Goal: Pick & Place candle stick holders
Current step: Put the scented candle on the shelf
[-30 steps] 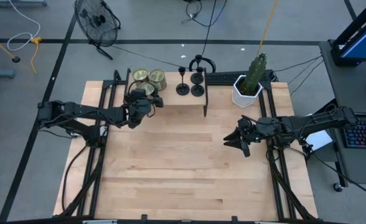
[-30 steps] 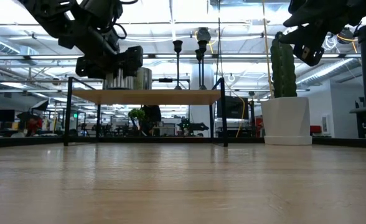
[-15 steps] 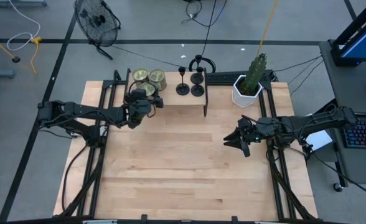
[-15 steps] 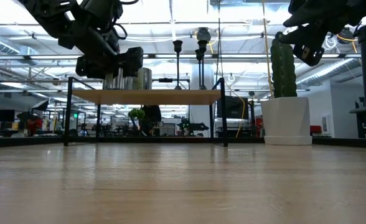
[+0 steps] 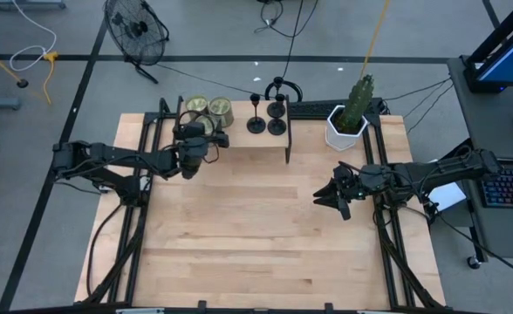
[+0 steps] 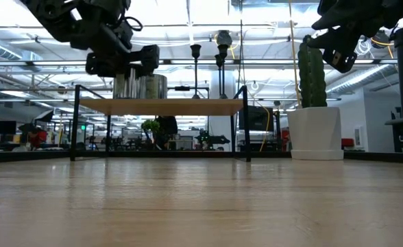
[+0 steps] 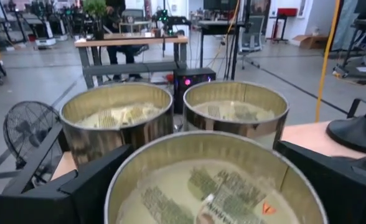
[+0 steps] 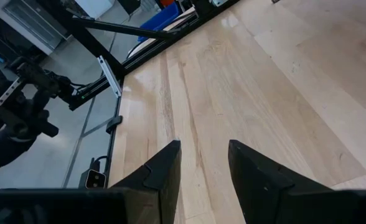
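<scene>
- The left hand (image 5: 206, 139) sits over the shelf (image 5: 239, 139), its fingers spread around the nearest tin can (image 7: 214, 180), not yet closed on it
- The candle stick holders (image 5: 266, 118) stand farther along the shelf, untouched; I'd say that arm should shift towards them and grip a thin stem squarely
- The right hand (image 5: 326, 196) hangs released above the bench (image 5: 256, 235)
- The left wrist view shows the cans' insides and a holder's base (image 7: 357, 132); the low view shows the stems' height
</scene>
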Controlling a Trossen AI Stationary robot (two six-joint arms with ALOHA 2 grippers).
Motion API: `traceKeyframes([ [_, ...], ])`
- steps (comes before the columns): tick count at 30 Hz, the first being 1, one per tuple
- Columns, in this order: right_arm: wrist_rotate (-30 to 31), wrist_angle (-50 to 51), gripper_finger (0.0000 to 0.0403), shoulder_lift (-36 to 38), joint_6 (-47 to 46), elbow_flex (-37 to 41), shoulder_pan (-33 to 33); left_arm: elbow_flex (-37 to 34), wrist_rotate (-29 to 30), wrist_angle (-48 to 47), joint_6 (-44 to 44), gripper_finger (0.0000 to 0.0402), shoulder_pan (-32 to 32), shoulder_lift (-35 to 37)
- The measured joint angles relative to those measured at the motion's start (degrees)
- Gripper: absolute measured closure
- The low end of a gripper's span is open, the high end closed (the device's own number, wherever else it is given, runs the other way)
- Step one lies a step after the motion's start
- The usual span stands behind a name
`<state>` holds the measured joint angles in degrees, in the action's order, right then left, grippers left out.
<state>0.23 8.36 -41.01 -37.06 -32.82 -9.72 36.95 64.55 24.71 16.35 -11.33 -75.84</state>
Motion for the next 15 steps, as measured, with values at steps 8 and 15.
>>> traceKeyframes([
  [8,0.0,0.0,0.0277,0.0,0.0,0.0,0.0,0.0,0.1,5.9,-5.8,0.0005,0.0,0.0],
  [15,-0.2,0.0,0.0277,0.0,0.0,0.0,0.0,0.0,0.5,15.2,-16.0,0.0004,0.8,0.0],
])
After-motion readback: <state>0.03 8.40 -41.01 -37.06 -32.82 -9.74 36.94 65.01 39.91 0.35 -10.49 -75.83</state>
